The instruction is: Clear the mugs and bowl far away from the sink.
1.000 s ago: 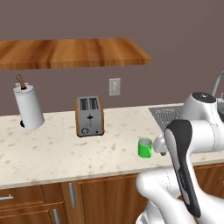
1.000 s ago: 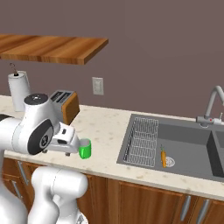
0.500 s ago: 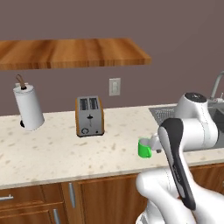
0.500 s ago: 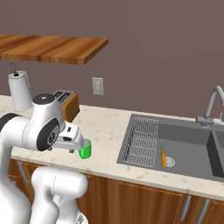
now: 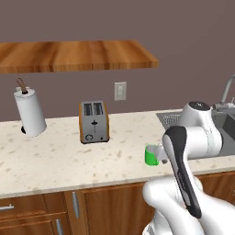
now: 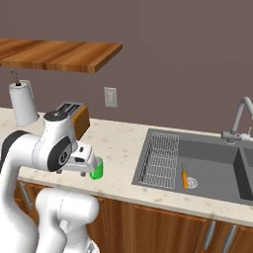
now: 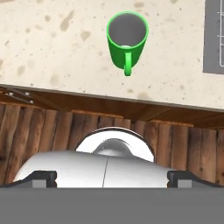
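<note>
A small green mug [image 7: 127, 38] stands upright on the speckled table [image 5: 59, 158]. It sits close to the front edge of the table, a little way to the left of the sink [image 6: 197, 165]. From above, the hand view shows its pale grey inside, and its handle points toward the front edge of the table. Nothing is touching the mug.

The gripper [image 7: 112, 177] is open as wide as it goes, and it holds nothing. Its two dark fingertips [image 7: 41, 177] sit far apart at the bottom of the hand view. The gripper hangs out in front of the table edge, above the wooden cupboard fronts, and the mug is farther ahead of it. In the right base view the white hand [image 6: 81, 159] is just beside the mug [image 6: 97, 169] and covers part of it. In the left base view the arm hides part of the mug [image 5: 150, 155] too.

The sink is dark grey and sits in the table to the right. A wire rack [image 6: 160, 158] lies in its left basin, and a small orange carrot [image 6: 184, 176] lies beside the round drain. A silver faucet [image 6: 237, 121] stands behind the sink.

Farther left on the table are a toaster [image 5: 94, 122] and a roll of paper towels [image 5: 30, 112]. A wooden shelf [image 5: 73, 55] hangs on the wall above them.
</note>
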Controlling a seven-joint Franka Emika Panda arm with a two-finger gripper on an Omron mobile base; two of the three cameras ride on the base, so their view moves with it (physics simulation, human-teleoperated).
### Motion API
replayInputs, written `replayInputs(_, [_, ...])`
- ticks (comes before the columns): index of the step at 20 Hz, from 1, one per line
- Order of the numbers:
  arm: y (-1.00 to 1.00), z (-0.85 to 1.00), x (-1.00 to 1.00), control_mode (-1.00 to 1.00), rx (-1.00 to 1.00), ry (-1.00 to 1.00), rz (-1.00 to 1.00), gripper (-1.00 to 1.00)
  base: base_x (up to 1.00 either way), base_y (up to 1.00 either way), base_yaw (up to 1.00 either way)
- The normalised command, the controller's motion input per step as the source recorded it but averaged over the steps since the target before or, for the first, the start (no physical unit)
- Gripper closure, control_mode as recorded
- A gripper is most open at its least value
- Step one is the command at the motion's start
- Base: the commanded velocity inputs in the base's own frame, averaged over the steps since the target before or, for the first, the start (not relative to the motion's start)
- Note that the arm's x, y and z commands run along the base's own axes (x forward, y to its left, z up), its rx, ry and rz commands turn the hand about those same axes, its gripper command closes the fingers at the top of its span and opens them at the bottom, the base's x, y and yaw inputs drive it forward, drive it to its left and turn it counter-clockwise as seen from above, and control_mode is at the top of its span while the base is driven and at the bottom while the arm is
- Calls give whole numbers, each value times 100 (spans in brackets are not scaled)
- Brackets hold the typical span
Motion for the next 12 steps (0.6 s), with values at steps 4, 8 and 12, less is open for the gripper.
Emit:
replayInputs(4, [0, -30, 3, -100, 0, 0, 3, -100, 0, 0, 0])
replayInputs(8, [0, -28, 4, -100, 0, 0, 4, -100, 0, 0, 0])
replayInputs(12, [-1, -25, 11, -100, 0, 0, 5, -100, 0, 0, 0])
